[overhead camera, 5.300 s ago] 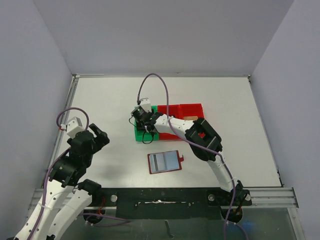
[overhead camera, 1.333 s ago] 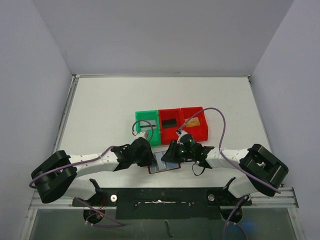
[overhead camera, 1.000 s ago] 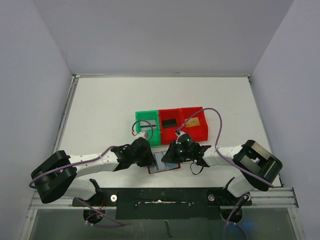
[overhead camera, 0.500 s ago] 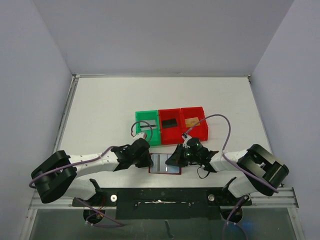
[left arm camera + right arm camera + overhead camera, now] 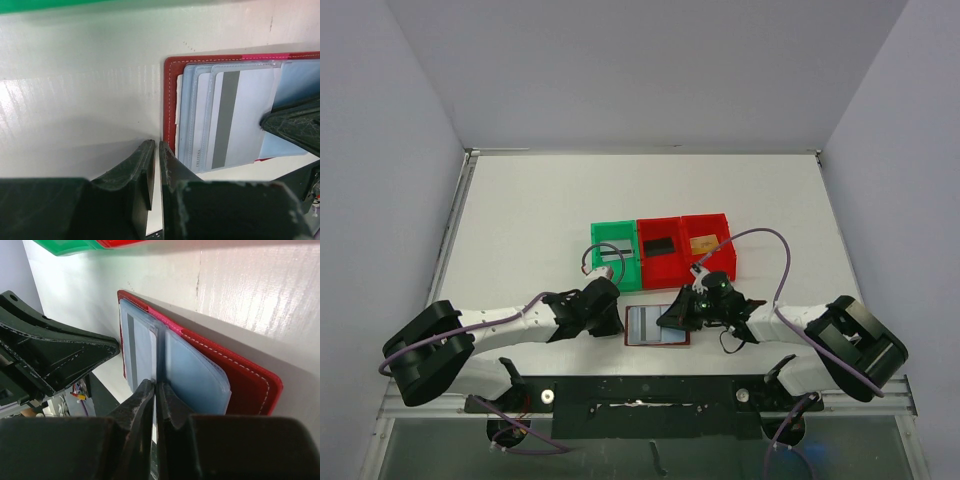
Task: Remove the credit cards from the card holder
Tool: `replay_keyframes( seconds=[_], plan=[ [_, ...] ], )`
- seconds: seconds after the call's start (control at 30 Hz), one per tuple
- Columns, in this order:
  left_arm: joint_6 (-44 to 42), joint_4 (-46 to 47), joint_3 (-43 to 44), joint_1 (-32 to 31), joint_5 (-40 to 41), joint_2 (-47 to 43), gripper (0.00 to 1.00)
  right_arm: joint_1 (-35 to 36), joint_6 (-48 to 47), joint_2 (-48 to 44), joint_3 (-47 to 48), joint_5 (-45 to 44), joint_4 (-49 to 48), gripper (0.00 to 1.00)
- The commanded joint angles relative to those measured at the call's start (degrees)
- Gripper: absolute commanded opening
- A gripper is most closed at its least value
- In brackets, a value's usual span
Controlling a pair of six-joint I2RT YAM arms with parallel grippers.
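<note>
The card holder (image 5: 678, 341) lies open on the table between the two arms, dark red with pale blue pockets (image 5: 192, 115). A silver-grey credit card (image 5: 247, 115) with a dark stripe sits in its left pockets. My right gripper (image 5: 155, 385) is shut on that card's inner edge at the holder's fold (image 5: 665, 322). My left gripper (image 5: 156, 145) is shut with nothing in it, its right finger against the holder's left red border (image 5: 170, 100); in the top view it is at the holder's left side (image 5: 620, 321). A black card (image 5: 660, 246) and a gold-orange card (image 5: 704, 243) lie in the red bins.
A green bin (image 5: 596, 262) and two red bins (image 5: 647, 278) (image 5: 728, 262) stand in a row just behind the card holder. The black rail (image 5: 640, 392) runs along the near edge. Purple cables loop beside both wrists.
The right gripper has closed on the card's edge and drawn slightly right and nearer. The holder has shifted a little right and now lies squarer. The left gripper came down to the holder's left side and closed.
</note>
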State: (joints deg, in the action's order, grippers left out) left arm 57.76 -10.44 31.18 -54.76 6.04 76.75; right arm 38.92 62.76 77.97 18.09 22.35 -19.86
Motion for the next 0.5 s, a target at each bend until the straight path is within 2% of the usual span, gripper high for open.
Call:
replay_keyframes(
  seconds=[0.0,0.17,0.47],
  plan=[
    [-1.11,-0.26,1.04,-0.17,1.06,-0.23,0.09,-1.56,-2.06,-0.63,0.4,4.55,-1.24,0.06],
    [-1.04,0.79,1.07,-0.23,0.27,-2.74,0.1,-0.83,-3.68,0.67,1.03,5.45,-1.25,0.04],
    [-3.15,3.62,3.47,-2.09,0.59,-8.44,0.27,4.25,-4.03,7.68,5.37,3.29,-1.98,0.04]
  ],
)
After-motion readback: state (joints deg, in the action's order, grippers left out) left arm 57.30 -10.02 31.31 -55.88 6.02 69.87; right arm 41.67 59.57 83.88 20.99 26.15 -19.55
